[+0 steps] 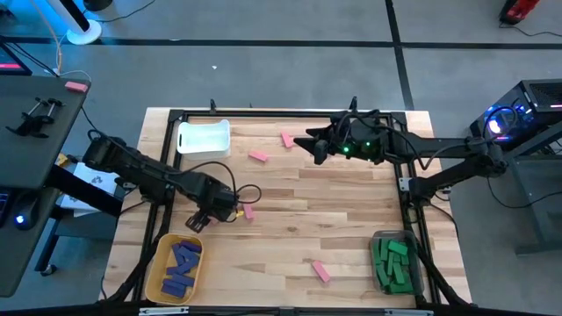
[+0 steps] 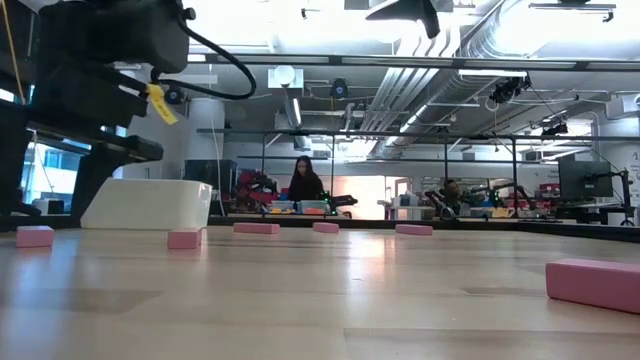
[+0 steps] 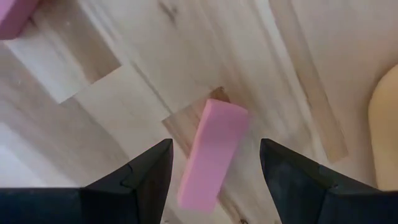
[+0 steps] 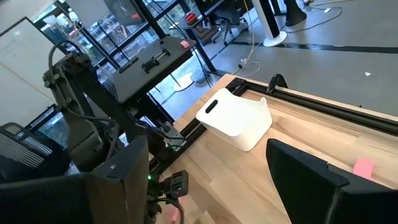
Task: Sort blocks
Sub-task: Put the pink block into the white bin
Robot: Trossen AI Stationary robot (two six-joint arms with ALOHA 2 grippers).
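Light butcher-block wooden table top (image 1: 351,219): smooth, faintly glossy, visible grain. Small pink rectangular blocks (image 3: 213,152): matt, smooth-faced. White plastic bin (image 4: 239,118): smooth, satin sheen. Yellow plastic bin (image 1: 158,263): smooth. Black left gripper (image 3: 214,186), fingers (image 3: 140,180): matt, hard plastic look.

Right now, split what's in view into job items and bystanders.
Job:
pink blocks
blue blocks in yellow bin
green blocks in clear bin
white bin
left gripper

Bystanders:
right gripper, waiting at the table's far edge
black side table
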